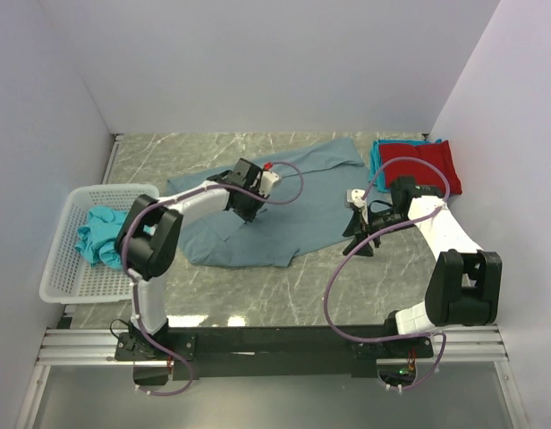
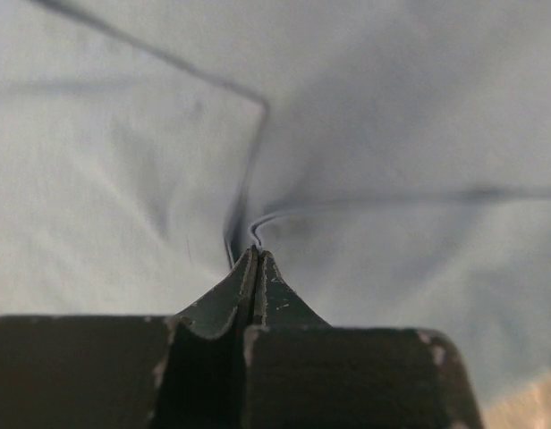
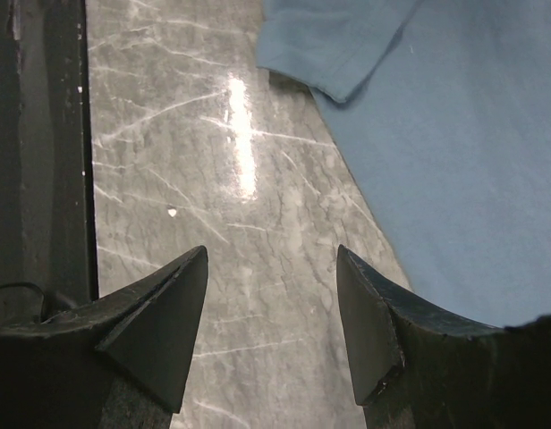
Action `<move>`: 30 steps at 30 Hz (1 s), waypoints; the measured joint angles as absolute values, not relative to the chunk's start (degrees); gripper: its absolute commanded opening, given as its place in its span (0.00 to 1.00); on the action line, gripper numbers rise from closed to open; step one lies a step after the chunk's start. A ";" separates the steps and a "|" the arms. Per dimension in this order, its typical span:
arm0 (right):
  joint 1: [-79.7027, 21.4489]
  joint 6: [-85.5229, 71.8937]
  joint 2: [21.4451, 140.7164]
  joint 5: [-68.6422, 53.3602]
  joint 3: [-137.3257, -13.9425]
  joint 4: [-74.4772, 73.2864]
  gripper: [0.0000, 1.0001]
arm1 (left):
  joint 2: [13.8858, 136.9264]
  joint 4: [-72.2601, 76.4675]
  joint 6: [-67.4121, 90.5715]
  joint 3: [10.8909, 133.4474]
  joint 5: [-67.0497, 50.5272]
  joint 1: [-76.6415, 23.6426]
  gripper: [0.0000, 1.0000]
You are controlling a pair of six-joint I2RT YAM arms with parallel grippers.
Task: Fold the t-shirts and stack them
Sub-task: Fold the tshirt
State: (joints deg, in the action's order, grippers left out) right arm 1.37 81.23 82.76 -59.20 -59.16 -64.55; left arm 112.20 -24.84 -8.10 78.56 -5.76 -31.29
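The large blue-grey t-shirt [image 1: 293,210] lies spread out in the middle of the table, and it fills the left wrist view [image 2: 392,134]. My left gripper [image 1: 248,211] [image 2: 256,254] presses down on it, shut, with a small pucker of the fabric pinched at its tips and creases running out from there. My right gripper [image 1: 358,239] [image 3: 271,255] hangs open over bare marble just off the shirt's right edge [image 3: 454,161], holding nothing. A folded red t-shirt [image 1: 423,161] rests on a teal one [image 1: 375,159] at the back right. Another teal t-shirt [image 1: 101,234] is crumpled in the basket.
A white plastic basket [image 1: 56,259] stands at the left edge of the grey marble table [image 1: 284,286]. White walls close in the back and both sides. A black rail [image 3: 43,134] runs along the left side of the right wrist view.
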 measured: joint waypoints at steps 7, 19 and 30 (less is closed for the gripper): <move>4.54 74.43 81.62 -48.73 -59.16 -56.31 0.69 | 88.64 -22.94 -6.09 63.83 -6.94 -32.23 0.01; 15.66 97.82 94.00 -32.71 -71.13 -57.41 0.54 | 66.94 -16.97 -3.79 48.73 -15.16 -33.39 0.01; 16.19 102.00 105.49 -22.48 -74.37 -55.94 0.52 | 64.71 -15.66 -3.88 46.83 -17.15 -33.47 0.01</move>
State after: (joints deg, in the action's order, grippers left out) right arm 16.19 102.00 105.49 -22.48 -74.37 -55.94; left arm 64.71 -15.66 -3.88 46.83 -17.15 -33.47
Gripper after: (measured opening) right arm 0.520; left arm 0.013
